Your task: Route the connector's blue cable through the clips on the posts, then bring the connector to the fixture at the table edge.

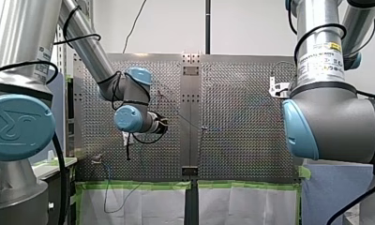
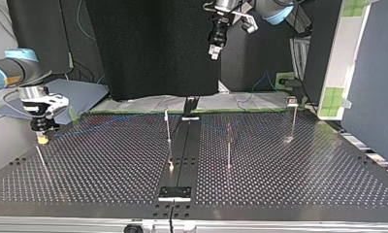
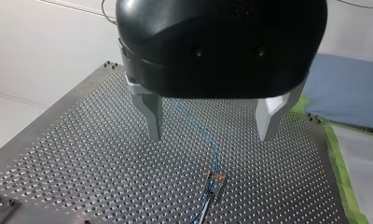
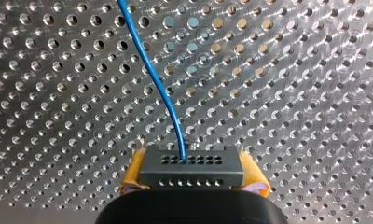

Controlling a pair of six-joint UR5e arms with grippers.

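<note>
Connector (image 4: 191,167), dark grey with rows of small holes, sits nearest in the right wrist view, clamped between the yellow pads (image 4: 134,171) of my right gripper (image 4: 194,173), jaws clenched on its two sides. Blue cable (image 4: 152,79) leaves the connector's top face and runs ahead over the perforated table (image 4: 292,93). In the top view my right gripper (image 2: 41,137) is well to the left of the middle rail (image 2: 181,145), low, just above the table surface. From there the cable runs low toward the rail. One thin post (image 2: 168,127) stands just left of the rail. Black plate (image 2: 175,192) lies at the rail's near end, close to the table edge. My left gripper (image 2: 214,52) hangs high above the rail's far end, slightly to its right, well apart from the table. In the left wrist view it is black with metal fingers (image 3: 154,121) and its jaws are released, spread wide with nothing between them. Under it the cable crosses the table and reaches the clip (image 3: 216,179) on a post seen from above. A second post (image 2: 228,145) stands right of the rail, near it. A third post (image 2: 294,121), with a small clip on top, stands far right of the rail, near the table's far edge. Front view: my left arm's wrist (image 1: 129,117) is left of the rail, over the table.
</note>
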